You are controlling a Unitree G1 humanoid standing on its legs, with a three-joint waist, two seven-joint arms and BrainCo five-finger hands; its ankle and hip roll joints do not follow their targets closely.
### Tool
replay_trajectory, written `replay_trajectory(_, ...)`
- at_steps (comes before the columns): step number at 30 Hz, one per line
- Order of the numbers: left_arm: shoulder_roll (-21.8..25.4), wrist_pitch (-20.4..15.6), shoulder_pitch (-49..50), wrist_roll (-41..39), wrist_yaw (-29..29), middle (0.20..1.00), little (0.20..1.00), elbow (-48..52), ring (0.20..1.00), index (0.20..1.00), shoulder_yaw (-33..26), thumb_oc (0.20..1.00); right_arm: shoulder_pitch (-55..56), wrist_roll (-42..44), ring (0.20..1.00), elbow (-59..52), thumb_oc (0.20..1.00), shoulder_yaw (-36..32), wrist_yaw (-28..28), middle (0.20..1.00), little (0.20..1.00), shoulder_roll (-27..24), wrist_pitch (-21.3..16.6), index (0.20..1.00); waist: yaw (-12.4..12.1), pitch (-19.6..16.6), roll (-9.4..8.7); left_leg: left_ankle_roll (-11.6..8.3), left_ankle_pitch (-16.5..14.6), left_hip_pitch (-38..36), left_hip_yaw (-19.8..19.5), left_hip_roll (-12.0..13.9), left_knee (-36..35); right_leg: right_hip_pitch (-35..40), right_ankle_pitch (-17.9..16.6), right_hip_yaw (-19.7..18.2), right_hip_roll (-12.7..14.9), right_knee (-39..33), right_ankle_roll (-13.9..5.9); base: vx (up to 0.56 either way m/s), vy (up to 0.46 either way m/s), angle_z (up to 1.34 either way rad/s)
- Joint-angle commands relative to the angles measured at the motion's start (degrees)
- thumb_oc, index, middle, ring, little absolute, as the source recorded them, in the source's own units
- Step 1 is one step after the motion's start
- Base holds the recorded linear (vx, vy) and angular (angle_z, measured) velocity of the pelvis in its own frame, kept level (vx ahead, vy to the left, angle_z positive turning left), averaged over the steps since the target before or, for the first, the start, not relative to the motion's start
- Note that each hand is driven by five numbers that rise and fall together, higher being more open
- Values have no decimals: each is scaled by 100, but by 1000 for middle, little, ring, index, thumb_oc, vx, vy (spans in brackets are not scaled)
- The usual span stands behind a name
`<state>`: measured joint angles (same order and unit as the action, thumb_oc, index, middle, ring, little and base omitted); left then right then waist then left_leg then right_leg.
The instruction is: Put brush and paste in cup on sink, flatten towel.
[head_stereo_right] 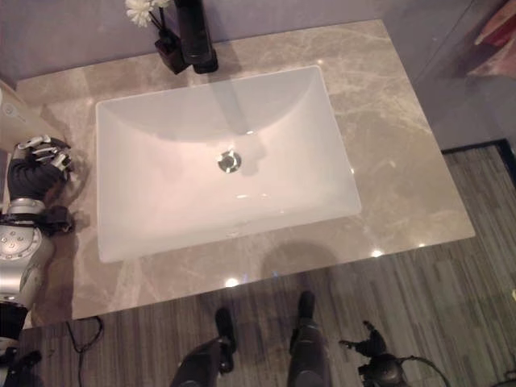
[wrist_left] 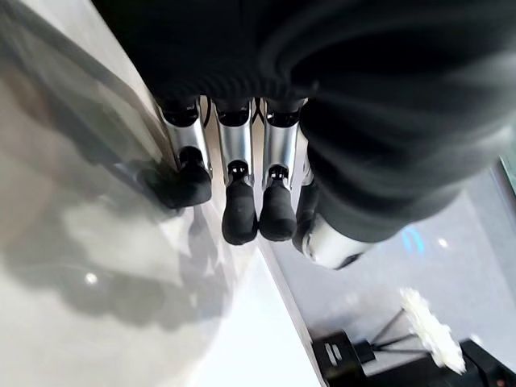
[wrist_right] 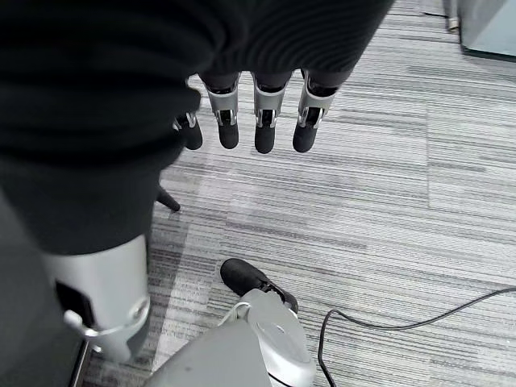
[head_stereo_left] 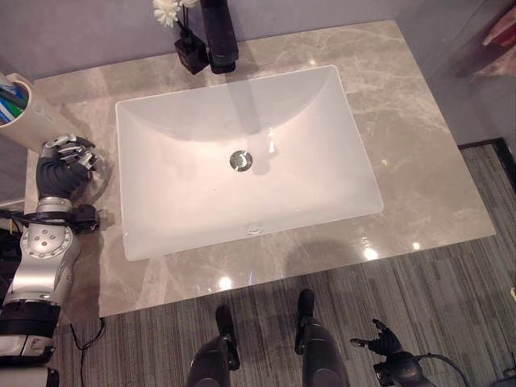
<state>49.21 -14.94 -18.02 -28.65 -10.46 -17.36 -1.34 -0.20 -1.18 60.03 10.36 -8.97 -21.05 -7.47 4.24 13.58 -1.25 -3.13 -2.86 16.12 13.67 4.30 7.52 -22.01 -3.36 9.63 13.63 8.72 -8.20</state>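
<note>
While the left hand point(head_stereo_left: 66, 161) is held over the left edge of the counter point(head_stereo_left: 419, 161), nothing is gripped in it. Its fingers point(wrist_left: 239, 211) are seen curled nearly shut, with only the grey stone under them. The hand is placed just below the cup point(head_stereo_left: 22, 113), close to it, but whether the two touch cannot be told.

The cup is stood at the far left corner of the counter, by the back wall. It is pale and round. A blue and green brush point(head_stereo_left: 10, 103) is seen poking out of its top. Whether the paste is in there too cannot be told, because the cup is cut off by the picture's edge.

A big white sink point(head_stereo_left: 242, 153) is set into the middle of the counter. A round silver drain point(head_stereo_left: 240, 160) is seen at its bottom. At the back edge, a black tap point(head_stereo_left: 218, 36) is stood behind the sink. Just beside the tap, a small black vase point(head_stereo_left: 191, 50) with white flowers point(head_stereo_left: 168, 10) is placed.

The right hand point(head_stereo_left: 385, 339) is held low, away from the counter, past its front edge. It is seen above the striped grey floor point(wrist_right: 419, 161). Its fingers point(wrist_right: 264, 129) are spread loose and nothing is held by them.
</note>
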Motion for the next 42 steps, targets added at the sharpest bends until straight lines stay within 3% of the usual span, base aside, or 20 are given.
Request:
replay_trajectory(1,-108,-234,153,43,-31,200,200,123,200,200,-295,200,78,71,1000,95,1000,30,-179,1000,1000,-99,-43,1000,-26,3,34,242,-57,-187,-154,-229,161,324,-925,-155,187,330,-465,0,0,0)
replay_trajectory(3,-360,-290,629,101,-54,200,200,375,200,200,-604,200,75,68,1000,177,1000,-43,-194,1000,1000,-78,-43,1000,-78,-28,29,234,-32,-216,-169,-242,86,385,-951,-132,194,244,-467,0,0,0)
replay_trajectory(8,-413,-295,1328,276,12,200,200,575,200,200,-1033,200,85,32,1000,76,1000,-122,-200,1000,1000,-111,-85,1000,-163,-15,38,236,5,-226,-209,-287,6,456,-1009,-70,216,137,-470,0,0,0)
replay_trajectory(14,-370,-264,1406,363,-86,200,200,347,200,200,-1211,200,47,-21,1000,-169,1000,-102,-200,1000,1000,-165,-105,1000,-211,1,49,238,48,-206,-231,-312,-49,521,-1044,-8,235,19,-472,1,0,2)
replay_trajectory(23,18,-209,681,377,-296,200,200,-129,200,200,-1040,200,22,-42,1000,-293,1000,10,-203,1000,1000,-226,-89,1000,-173,21,-1,227,104,-126,-234,-326,-88,560,-1140,15,216,-166,-490,0,0,0)
replay_trajectory(32,699,-94,-534,437,-531,200,200,-1170,200,200,-498,200,66,35,1000,-259,1000,179,-157,1000,1000,-273,-90,1000,-34,16,-167,207,161,70,-152,-273,-108,491,-1305,-74,114,-435,-515,-1,-1,-1)
replay_trajectory(42,879,-56,-1257,434,-641,200,200,-1637,200,200,-26,200,25,132,1000,-397,1000,377,-154,1000,1000,-242,-153,1000,44,-35,-309,172,213,230,-39,-221,-81,463,-1525,-196,76,-722,-552,3,-4,-6)
